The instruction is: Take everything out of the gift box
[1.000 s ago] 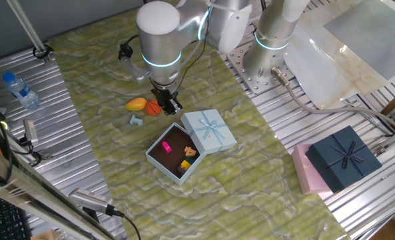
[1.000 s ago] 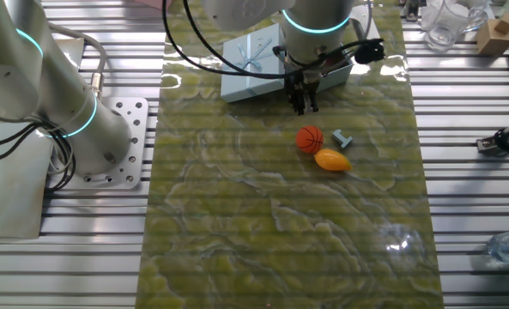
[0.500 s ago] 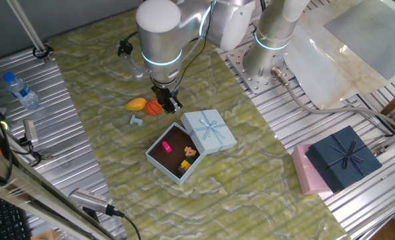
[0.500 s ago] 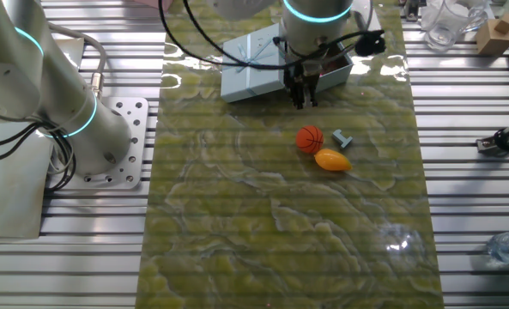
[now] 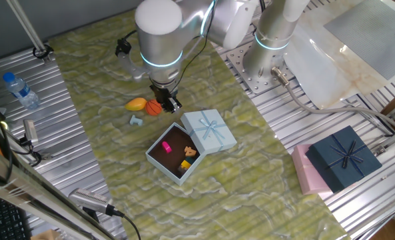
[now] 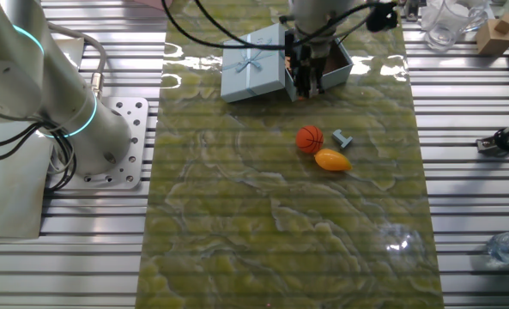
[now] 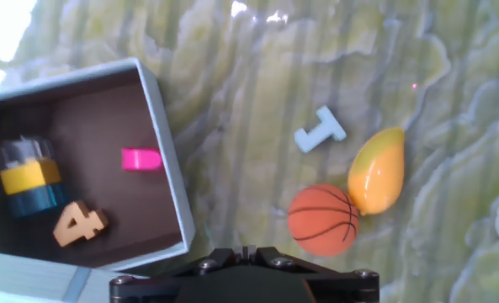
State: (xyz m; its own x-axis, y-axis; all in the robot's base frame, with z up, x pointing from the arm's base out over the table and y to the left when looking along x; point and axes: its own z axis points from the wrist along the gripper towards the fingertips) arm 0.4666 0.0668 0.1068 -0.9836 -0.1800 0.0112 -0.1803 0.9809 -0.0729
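While the basketball (image 7: 322,220), the mango (image 7: 376,172) and a pale-blue T-shaped piece (image 7: 320,130) already lie on the counter (image 5: 250,173), the open gift box (image 7: 161,143) beside them holds a magenta piece (image 7: 140,159), a wooden 4 (image 7: 80,223) and a yellow-and-blue stack (image 7: 29,178), and the hand (image 5: 168,103), which hangs between the two groups, seems closed and empty.

Wooden piece (image 7: 79,225) in gift box (image 7: 167,160) shaped as digit 4; pale-blue piece (image 7: 321,130) as letter T

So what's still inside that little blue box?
The hand view shows three things in the gift box: a magenta piece, a wooden number 4 and a yellow-and-blue stacked cylinder. The lid covers the near edge, so anything there is hidden.
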